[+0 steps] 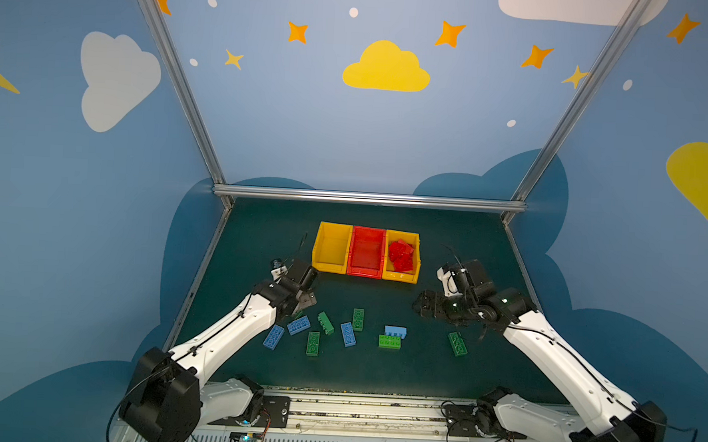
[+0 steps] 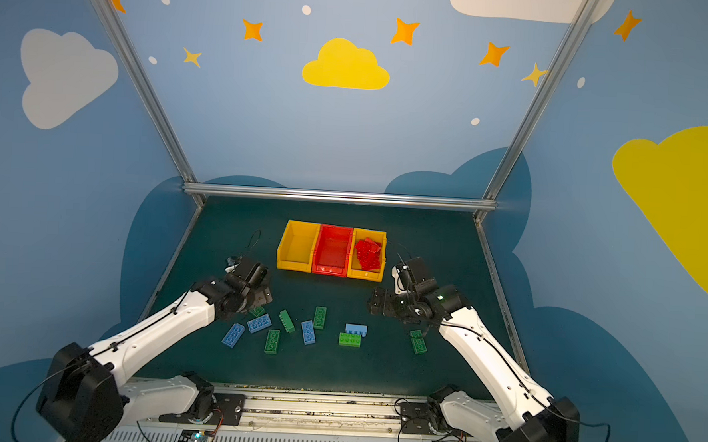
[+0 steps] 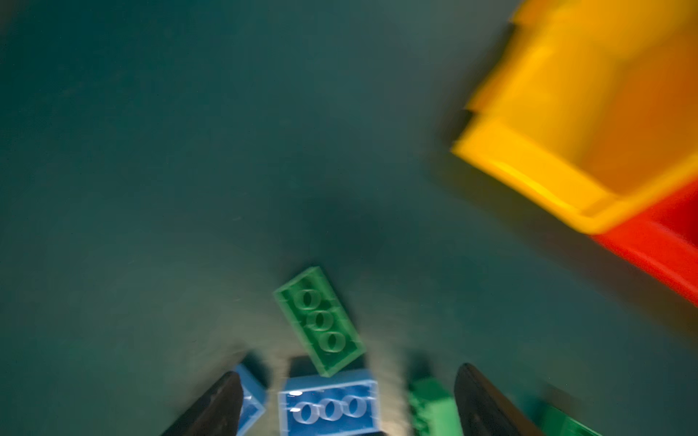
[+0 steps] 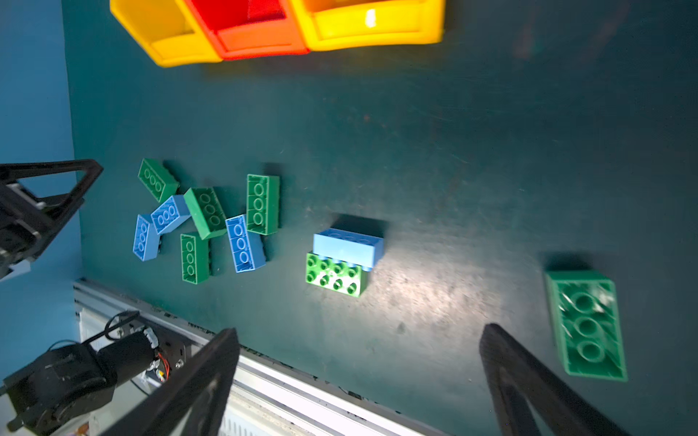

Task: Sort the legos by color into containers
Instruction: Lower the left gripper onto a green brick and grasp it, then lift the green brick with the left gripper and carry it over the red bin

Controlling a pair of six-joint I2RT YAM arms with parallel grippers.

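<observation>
Sitting far of centre on the dark green tabletop (image 1: 377, 381), the joined containers (image 1: 384, 252) run left yellow bin (image 1: 330, 266), red bin (image 1: 365, 271), right yellow bin (image 1: 400, 277), the last holding a heap of red legos (image 1: 400, 255). Both claws stand apart: the left gripper (image 3: 349, 372) hangs low at the scatter's left end, and the right gripper (image 4: 360, 329) hovers near-right of the bins. Across the near half lie green and blue legos (image 1: 348, 334), one lone green brick (image 1: 457, 344) farthest right.
</observation>
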